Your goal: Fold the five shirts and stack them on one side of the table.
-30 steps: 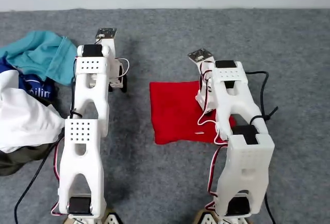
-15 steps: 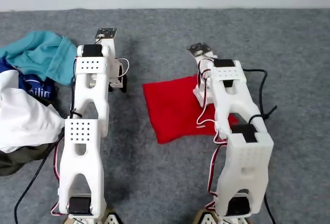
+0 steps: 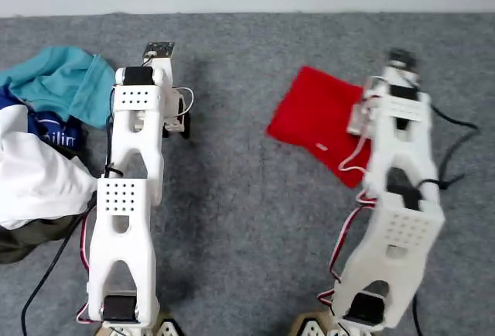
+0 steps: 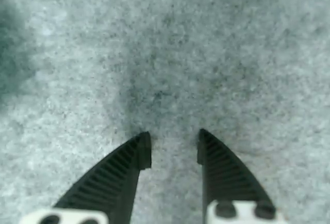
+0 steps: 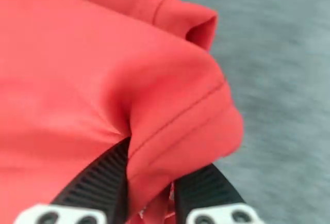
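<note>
A folded red shirt (image 3: 321, 123) lies tilted on the grey table at the right of the high view. My right gripper (image 5: 149, 175) is shut on a pinched edge of the red shirt (image 5: 103, 74), and the right arm (image 3: 398, 142) stands over the shirt's right side. Over bare grey felt, beside the pile, my left gripper (image 4: 172, 149) is open with nothing between its fingers. At the left edge lies a heap of unfolded shirts: a teal one (image 3: 66, 80), a dark blue one (image 3: 50, 131), a white one (image 3: 35, 173) and an olive one (image 3: 27, 235).
The left arm (image 3: 135, 158) stands upright in the left half of the table. The grey felt table (image 3: 232, 228) runs to a pale wall at the back.
My right arm has swung to the right and back, dragging the red shirt from the table's middle toward the right side; the shirt has turned. The left arm has not moved.
</note>
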Action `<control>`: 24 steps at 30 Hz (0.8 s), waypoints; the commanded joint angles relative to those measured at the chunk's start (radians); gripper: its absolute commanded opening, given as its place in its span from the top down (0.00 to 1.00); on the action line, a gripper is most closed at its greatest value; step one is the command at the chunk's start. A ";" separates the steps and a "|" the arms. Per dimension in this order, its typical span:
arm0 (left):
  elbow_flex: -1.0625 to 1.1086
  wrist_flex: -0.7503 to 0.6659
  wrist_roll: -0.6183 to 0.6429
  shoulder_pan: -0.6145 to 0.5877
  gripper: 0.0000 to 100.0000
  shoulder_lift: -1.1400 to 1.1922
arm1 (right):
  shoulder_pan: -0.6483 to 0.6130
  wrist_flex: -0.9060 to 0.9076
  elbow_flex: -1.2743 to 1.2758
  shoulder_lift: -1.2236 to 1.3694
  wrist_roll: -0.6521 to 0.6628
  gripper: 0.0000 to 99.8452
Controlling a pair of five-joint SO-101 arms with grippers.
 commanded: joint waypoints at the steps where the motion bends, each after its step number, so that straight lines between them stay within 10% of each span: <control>1: 0.015 0.023 -0.002 -0.063 0.88 -0.008 | 0.139 0.018 -0.044 -0.024 -0.038 0.99; 24: 0.015 0.023 -0.002 -0.063 0.88 -0.008 | 0.625 0.257 -0.015 -0.016 -0.167 0.99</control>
